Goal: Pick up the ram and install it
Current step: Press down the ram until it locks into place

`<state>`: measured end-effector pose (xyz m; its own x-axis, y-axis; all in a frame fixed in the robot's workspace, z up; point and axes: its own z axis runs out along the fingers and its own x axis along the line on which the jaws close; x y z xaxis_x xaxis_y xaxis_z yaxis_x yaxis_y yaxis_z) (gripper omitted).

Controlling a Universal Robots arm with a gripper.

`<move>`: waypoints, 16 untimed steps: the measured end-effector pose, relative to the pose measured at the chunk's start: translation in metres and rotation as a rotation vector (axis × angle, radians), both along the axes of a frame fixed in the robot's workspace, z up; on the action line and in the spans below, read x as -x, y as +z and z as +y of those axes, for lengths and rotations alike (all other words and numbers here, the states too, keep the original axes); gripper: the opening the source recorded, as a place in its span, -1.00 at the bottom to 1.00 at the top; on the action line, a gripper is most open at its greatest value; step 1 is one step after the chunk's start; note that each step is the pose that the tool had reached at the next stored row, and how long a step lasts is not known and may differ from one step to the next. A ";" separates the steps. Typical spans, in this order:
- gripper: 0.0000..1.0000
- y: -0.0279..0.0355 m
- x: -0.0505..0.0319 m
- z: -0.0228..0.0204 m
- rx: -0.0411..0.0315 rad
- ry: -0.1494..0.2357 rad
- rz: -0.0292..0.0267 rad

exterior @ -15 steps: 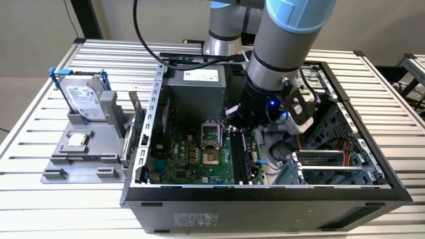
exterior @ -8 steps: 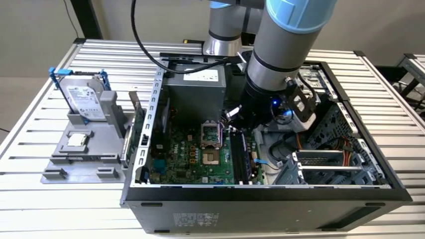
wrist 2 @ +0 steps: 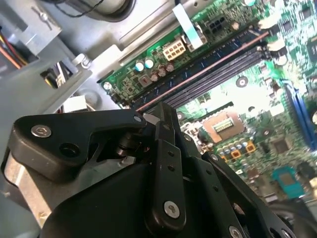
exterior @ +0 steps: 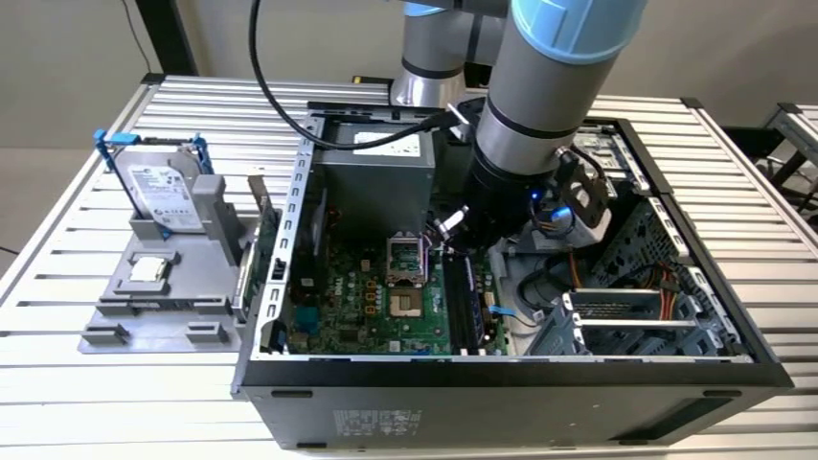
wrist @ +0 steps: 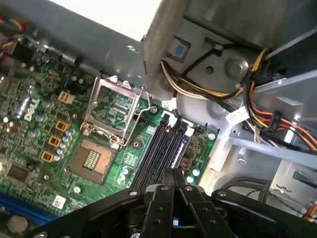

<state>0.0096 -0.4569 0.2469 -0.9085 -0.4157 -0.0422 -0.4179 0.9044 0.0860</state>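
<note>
While the arm reaches into the open computer case (exterior: 511, 369), the black gripper (wrist: 173, 181) hangs just above the motherboard's memory slots (wrist: 163, 148), its fingers pressed together.

Ribbed metal slats form the surface (exterior: 77, 383) under the case. Inside the case, the green motherboard (exterior: 371, 297) carries a square, silver-framed processor socket (wrist: 111, 111), and beside the socket run the long, narrow black slots. The ram (wrist: 179, 148), a thin dark-bluish stick, stands seated in one slot beside the socket, directly under the gripper's matte fingertips. Outside the case, a silver hard drive (exterior: 164, 196) stands upright in a grey holder.
</note>
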 end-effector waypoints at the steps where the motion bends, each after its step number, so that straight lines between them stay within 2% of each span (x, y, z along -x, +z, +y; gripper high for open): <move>1: -1.00 -0.0001 0.0000 0.0000 -0.0001 0.015 -0.0033; 4: -1.00 0.0000 0.0000 0.0000 -0.0001 0.069 -0.0099; 10: -1.00 0.0000 0.0000 0.0000 0.0017 0.171 -0.0190; 12: -1.00 0.0000 0.0000 0.0000 0.0040 0.194 -0.0205; 16: -1.00 0.0000 -0.0001 -0.0001 0.0056 0.197 -0.0204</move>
<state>0.0097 -0.4570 0.2469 -0.8087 -0.5855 -0.0570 -0.5883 0.8056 0.0709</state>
